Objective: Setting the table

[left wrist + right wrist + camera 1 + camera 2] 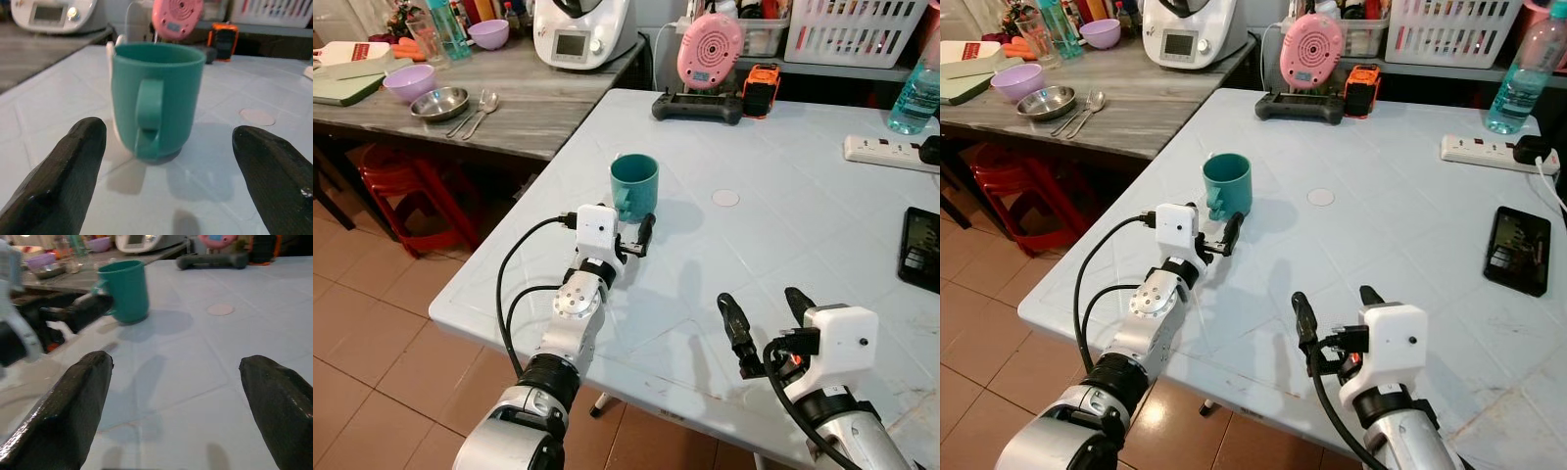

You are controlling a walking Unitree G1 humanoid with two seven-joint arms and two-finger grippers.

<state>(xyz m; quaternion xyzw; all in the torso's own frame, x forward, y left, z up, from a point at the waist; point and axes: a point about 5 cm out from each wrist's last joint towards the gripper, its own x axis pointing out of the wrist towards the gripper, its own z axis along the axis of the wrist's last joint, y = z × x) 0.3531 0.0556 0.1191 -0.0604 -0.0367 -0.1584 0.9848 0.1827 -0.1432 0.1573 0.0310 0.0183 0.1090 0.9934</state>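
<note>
Teal mug (634, 184) upright on the pale surface (783, 235), centre of frame, handle facing the left tool (631, 238). Left tool just short of the mug, fingers apart, not touching. Right tool (768, 315) lower right, fingers apart, empty, above the surface.

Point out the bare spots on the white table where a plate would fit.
Bare stretch between the green mug and the phone, around the small round mark. More bare room between the left gripper and right gripper. The far edge is crowded: controller, power strip, water bottle.
</note>
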